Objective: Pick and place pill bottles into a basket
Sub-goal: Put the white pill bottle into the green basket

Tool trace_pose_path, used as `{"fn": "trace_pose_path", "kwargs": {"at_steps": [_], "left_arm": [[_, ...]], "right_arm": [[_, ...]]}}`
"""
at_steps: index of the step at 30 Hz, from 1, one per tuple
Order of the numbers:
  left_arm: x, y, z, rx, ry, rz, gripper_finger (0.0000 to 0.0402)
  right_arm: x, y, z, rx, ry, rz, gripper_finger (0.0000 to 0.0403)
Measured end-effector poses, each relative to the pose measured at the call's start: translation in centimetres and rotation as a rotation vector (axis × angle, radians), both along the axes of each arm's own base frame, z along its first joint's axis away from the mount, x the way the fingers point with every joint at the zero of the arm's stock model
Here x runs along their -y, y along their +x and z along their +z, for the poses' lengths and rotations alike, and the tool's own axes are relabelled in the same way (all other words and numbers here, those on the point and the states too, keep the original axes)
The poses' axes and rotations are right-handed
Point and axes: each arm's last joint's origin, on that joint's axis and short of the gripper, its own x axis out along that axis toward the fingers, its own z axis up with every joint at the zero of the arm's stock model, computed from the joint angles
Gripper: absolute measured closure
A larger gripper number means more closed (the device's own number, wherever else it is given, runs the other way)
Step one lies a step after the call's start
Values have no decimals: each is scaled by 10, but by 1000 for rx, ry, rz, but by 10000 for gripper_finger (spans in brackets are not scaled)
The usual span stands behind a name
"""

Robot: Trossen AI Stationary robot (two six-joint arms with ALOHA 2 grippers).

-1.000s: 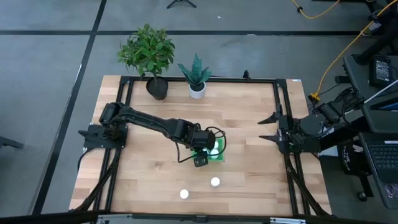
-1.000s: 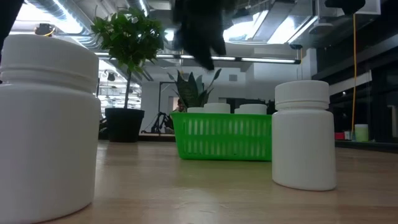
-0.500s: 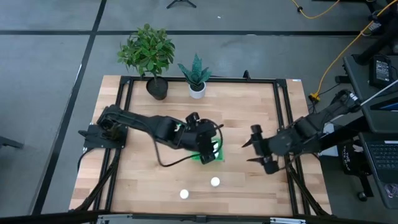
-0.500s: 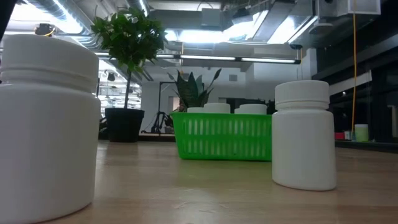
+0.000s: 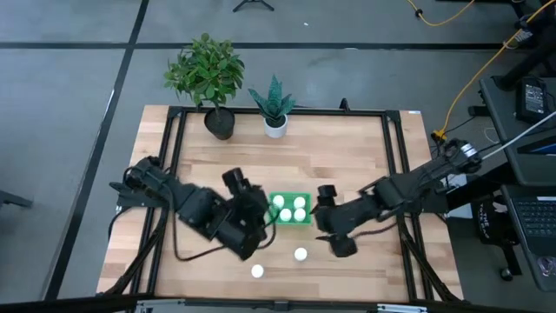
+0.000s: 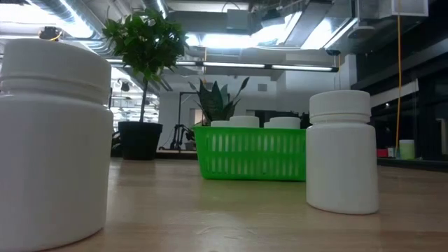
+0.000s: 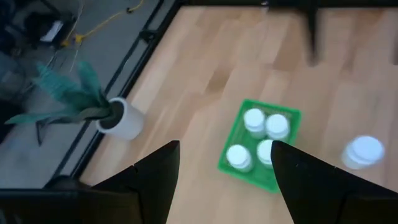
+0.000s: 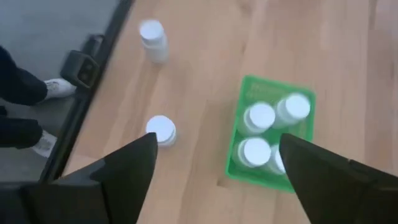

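four pill bottles [image 5: 289, 209] already standing in the green basket [image 5: 306, 218] near the middle of the worktop [image 5: 347, 165], nearly filling it; two more pill bottles loose on the wood toward the front edge, one [image 5: 300, 255] just in front of the basket and one [image 5: 257, 271] farther to the left. right hand [image 8: 214, 174] hanging above the worktop just right of the basket and near the closer loose bottle, fingers [image 8: 124, 168] spread wide and empty. left hand [image 7: 224, 177] hovering just left of the basket, likewise spread and holding nothing. likely trouble: both arms crowded around the same small patch, so a reach by either toward a loose bottle could clip the other arm or nudge the basket. could also tip a bottle, light and tall for its base, with a finger landing off-centre, and send it rolling toward the front edge. little free room left in the basket, so a careless drop might land on a cap, topple a neighbour, or bounce out over the low wall. safest probably one arm at a time, straight down over the cap.
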Motion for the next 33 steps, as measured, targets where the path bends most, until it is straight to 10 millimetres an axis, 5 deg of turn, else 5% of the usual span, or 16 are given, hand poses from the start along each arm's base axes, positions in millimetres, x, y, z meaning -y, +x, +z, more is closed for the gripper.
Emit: {"fn": "trace_pose_path", "kwargs": {"at_steps": [12, 22, 33], "left_arm": [[42, -35, 8, 81, 122, -124, 157], [49, -41, 9, 104, 116, -132, 157], [53, -44, 8, 101, 98, -145, 157]], "right_arm": [[-36, 48, -33, -290, 125, -252, 45], [-62, 63, -68, -386, 197, -300, 45], [-69, 74, -89, -401, 180, -277, 45]]}}
